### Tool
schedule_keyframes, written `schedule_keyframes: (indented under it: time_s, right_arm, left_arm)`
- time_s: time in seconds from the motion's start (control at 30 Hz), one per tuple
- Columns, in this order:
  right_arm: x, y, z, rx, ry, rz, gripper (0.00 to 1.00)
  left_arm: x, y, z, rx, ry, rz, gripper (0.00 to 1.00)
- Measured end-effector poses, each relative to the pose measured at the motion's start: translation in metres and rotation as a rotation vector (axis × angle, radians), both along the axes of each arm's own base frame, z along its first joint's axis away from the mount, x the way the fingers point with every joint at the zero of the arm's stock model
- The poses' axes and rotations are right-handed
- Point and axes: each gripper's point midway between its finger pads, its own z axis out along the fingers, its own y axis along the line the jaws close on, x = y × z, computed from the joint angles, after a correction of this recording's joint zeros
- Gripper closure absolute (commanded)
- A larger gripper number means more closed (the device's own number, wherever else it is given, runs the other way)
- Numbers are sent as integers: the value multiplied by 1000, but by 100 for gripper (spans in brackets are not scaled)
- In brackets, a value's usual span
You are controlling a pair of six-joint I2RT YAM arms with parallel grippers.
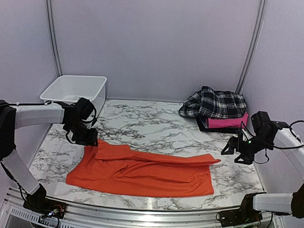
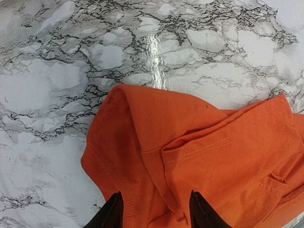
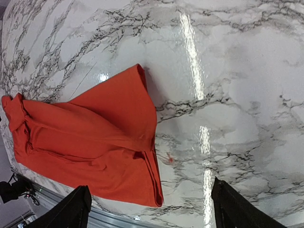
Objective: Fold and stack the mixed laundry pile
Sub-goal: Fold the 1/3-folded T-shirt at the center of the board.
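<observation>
just plain orange t-shirt [image 1: 139, 173] spread on marble table [image 1: 157, 119]

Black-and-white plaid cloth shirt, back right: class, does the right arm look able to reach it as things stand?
Probably yes: the plaid shirt lies uncovered atop the folded pink garment, and only bare marble table separates it from the open right gripper nearby.
</observation>
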Motion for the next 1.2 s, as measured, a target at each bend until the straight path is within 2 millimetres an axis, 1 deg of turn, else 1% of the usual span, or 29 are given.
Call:
schedule_keyframes:
  time_s: [0.13, 0.2, 0.27, 0.33, 0.4, 0.5, 0.63, 0.77, 0.87, 0.93, 1.0, 1.1, 1.2]
  right_arm:
    - [-29, 10, -25, 70, 68, -16, 13]
    - [-36, 13, -38, 92, 115, -19, 13]
    - [-33, 16, -42, 110, 132, -18, 13]
    - [-26, 18, -43, 125, 118, -14, 13]
    - [-20, 20, -43, 135, 106, -10, 13]
    - [-13, 21, -41, 146, 95, -5, 13]
    - [-3, 23, -36, 158, 67, 7, 13]
    - [-1, 25, -34, 167, 56, 19, 14]
    - [0, 26, -35, 173, 57, 26, 14]
    - [1, 27, -36, 174, 60, 31, 14]
    - [2, 27, -36, 174, 60, 32, 14]
    - [5, 27, -33, 174, 48, 34, 14]
    - [5, 27, -33, 173, 46, 35, 14]
  left_arm:
    - [0, -3, 1, -13, 7, -8, 50]
    - [4, -11, 8, -28, -11, -27, 50]
    - [8, -23, 19, -54, -36, -53, 48]
    - [15, -33, 26, -70, -59, -66, 46]
    - [20, -37, 26, -70, -69, -62, 44]
    - [24, -31, 14, -25, -53, -26, 43]
    - [29, -18, -3, 42, -37, 29, 45]
    - [38, 0, -7, 71, -37, 98, 50]
    - [57, 5, -7, 72, -47, 130, 50]
    - [68, 5, -11, 72, -47, 141, 50]
    - [72, 3, -18, 72, -36, 139, 57]
    - [72, 1, -29, 68, -8, 132, 70]
    - [70, 0, -35, 59, 13, 135, 94]
